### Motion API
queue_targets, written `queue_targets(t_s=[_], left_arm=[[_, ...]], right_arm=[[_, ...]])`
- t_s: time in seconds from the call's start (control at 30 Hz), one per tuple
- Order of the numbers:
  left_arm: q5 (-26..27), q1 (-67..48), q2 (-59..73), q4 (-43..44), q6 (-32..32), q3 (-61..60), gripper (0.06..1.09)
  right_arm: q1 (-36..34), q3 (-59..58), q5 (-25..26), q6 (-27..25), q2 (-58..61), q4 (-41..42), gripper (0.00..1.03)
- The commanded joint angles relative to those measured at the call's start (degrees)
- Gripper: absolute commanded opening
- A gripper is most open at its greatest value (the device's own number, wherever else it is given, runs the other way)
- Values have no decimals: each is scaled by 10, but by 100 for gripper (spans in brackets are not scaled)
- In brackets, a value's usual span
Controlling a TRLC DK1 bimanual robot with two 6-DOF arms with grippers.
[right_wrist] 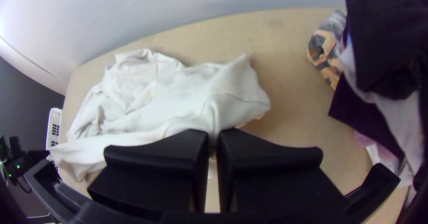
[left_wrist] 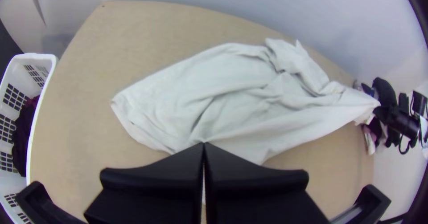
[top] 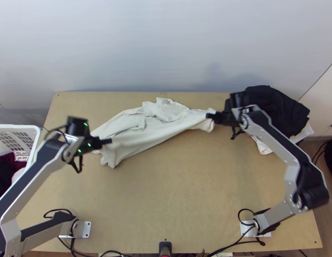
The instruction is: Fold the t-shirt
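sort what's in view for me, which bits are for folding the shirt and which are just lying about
For the fold:
- white t-shirt
- left gripper
- right gripper

Lying about:
- white basket
- dark clothes inside it
- clothes pile

**A:** ok so what's the right gripper [top: 209,115] got in its own wrist cam?

**B:** a fold of the white t-shirt [right_wrist: 133,112], pinched between the tips. shirt's kinda bunched and wrinkly tbh, with a long stretch running over to the left gripper [top: 110,141].

**A:** lol anything else on the table [right_wrist: 290,41]?

**B:** yep, a messy clothes pile [right_wrist: 388,50], black on top, dark purple and white under it. orange-and-grey patterned cloth [right_wrist: 324,54] there too. oh, and part of a white basket [right_wrist: 52,121] near the left gripper.
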Motion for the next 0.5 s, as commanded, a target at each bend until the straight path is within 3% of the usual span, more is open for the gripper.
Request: queue_targets(t_s=[0.0, 0.23, 0.47], left_arm=[[10, 62, 0, -43, 1, 111, 10], [16, 84, -6, -89, -1, 239, 10], [11, 113, -5, -102, 3, 391, 10]], right_arm=[[-18, 58, -2, -7, -80, -61, 3], [-20, 115, 4, -29, -149, -91, 3], [-17, 174, 73, -66, -203, -99, 3]])
